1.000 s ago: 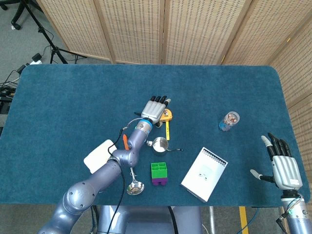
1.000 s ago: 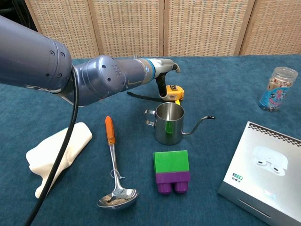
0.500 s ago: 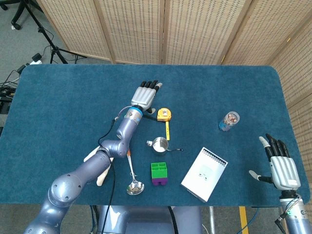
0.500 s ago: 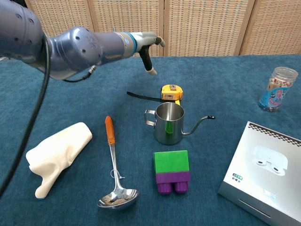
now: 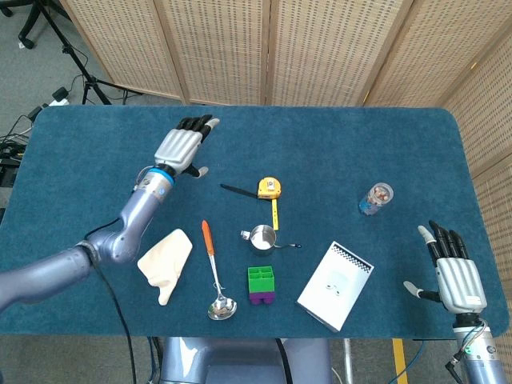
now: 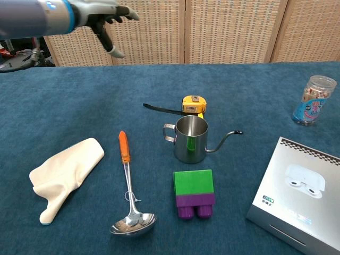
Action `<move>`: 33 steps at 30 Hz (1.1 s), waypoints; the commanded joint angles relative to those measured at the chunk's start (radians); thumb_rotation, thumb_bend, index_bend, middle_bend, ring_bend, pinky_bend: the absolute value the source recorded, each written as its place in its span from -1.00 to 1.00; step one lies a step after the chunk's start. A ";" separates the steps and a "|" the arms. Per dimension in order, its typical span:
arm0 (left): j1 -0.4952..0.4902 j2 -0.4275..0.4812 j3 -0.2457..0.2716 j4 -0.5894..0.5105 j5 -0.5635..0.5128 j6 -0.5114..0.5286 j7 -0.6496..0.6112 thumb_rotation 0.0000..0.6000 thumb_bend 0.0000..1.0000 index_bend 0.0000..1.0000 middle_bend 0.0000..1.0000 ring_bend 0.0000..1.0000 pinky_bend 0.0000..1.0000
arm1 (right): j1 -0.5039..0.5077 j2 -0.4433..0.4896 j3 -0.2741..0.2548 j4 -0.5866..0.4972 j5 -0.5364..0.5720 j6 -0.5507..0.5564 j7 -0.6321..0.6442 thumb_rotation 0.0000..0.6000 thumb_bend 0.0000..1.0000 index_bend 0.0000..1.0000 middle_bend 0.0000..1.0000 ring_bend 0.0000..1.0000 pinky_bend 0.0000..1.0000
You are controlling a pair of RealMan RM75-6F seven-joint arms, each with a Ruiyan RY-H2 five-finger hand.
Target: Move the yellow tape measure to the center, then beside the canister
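Note:
The yellow tape measure point(image 5: 270, 188) point(image 6: 193, 104) lies near the table's middle, its black strap trailing left and a yellow strip of tape drawn out toward the steel pitcher. The clear canister point(image 5: 376, 198) point(image 6: 312, 100) stands to the right, well apart from it. My left hand point(image 5: 183, 146) point(image 6: 108, 15) hovers open to the upper left of the tape measure, fingers spread and holding nothing. My right hand point(image 5: 456, 274) is open at the table's near right corner, seen only in the head view.
A small steel pitcher point(image 5: 260, 238) point(image 6: 190, 139) stands just in front of the tape measure. A green and purple block point(image 5: 261, 286) point(image 6: 195, 194), an orange-handled ladle point(image 5: 213, 270) point(image 6: 128, 188), a cream cloth point(image 5: 166, 260) point(image 6: 65, 175) and a white box point(image 5: 336, 285) point(image 6: 299, 195) lie along the near side.
My left hand has drawn back up and to the left, away from the tape measure. The tape measure stays where it was. The right hand barely shifted.

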 commanded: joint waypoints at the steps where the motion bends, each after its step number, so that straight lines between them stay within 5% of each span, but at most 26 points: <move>1: 0.267 0.267 0.104 -0.366 0.096 0.238 -0.058 1.00 -0.50 -0.94 -1.00 -1.00 -0.96 | -0.001 0.000 0.002 -0.001 0.003 0.003 -0.005 1.00 -0.94 -1.00 -1.00 -1.00 -1.00; 7: 0.432 0.341 0.243 -0.530 0.274 0.413 -0.038 1.00 -0.50 -0.94 -1.00 -1.00 -0.96 | -0.003 -0.003 0.004 -0.002 0.006 0.008 -0.018 1.00 -0.94 -1.00 -1.00 -1.00 -1.00; 15: 0.579 0.294 0.374 -0.552 0.375 0.577 0.025 1.00 -0.50 -0.94 -1.00 -1.00 -0.96 | -0.002 -0.012 0.002 -0.001 0.002 0.012 -0.042 1.00 -0.94 -1.00 -1.00 -1.00 -1.00; 25: 0.689 0.228 0.428 -0.487 0.420 0.656 -0.043 1.00 -0.49 -0.94 -1.00 -1.00 -0.99 | -0.001 -0.018 0.005 0.000 0.006 0.014 -0.055 1.00 -0.94 -1.00 -1.00 -1.00 -1.00; 33: 0.715 0.234 0.401 -0.461 0.452 0.689 -0.110 1.00 -0.49 -0.94 -1.00 -1.00 -0.99 | -0.001 -0.021 0.001 -0.001 0.011 0.006 -0.066 1.00 -0.93 -1.00 -1.00 -1.00 -1.00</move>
